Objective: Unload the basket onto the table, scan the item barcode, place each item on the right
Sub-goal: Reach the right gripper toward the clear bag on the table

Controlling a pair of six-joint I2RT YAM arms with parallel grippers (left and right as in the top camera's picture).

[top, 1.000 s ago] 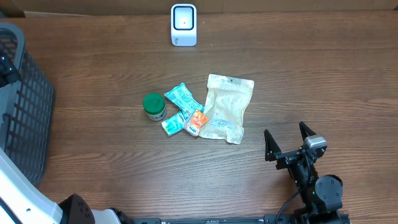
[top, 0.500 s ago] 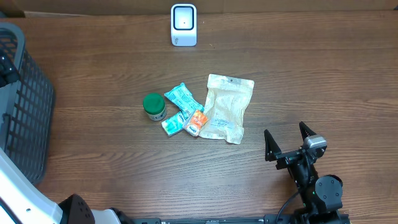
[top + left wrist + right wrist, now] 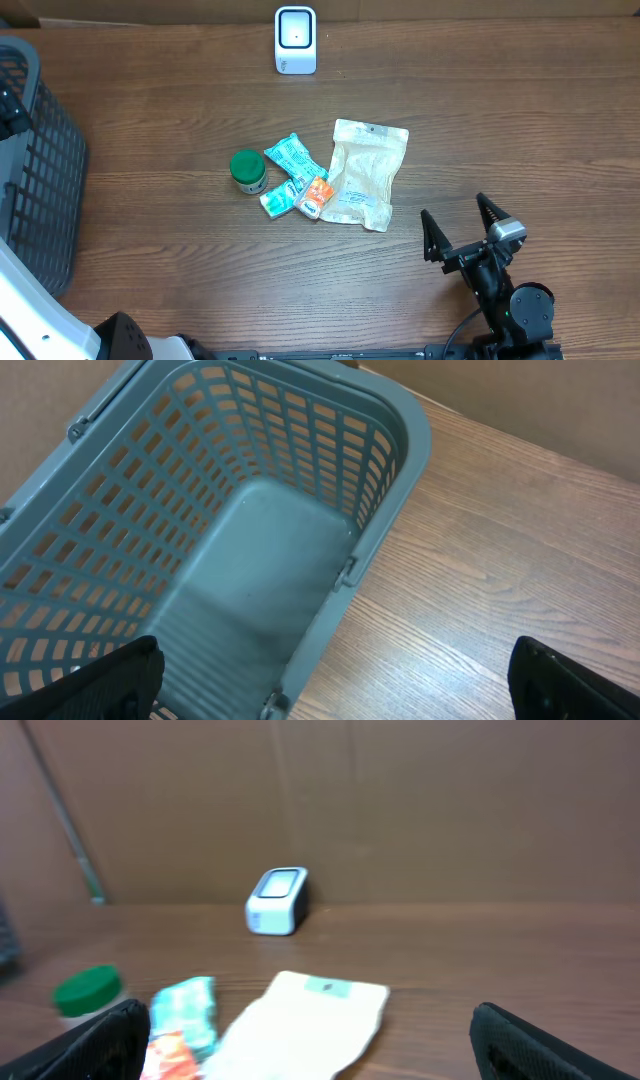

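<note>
Pouch (image 3: 367,172) is not yet grasped; the right gripper (image 3: 453,208), jaws apart, probably must be lowered onto it.

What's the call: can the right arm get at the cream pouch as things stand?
Probably yes. The right gripper stands open and empty, with only bare table between it and the cream pouch. The small packets lie on the pouch's other side, out of the path.
</note>
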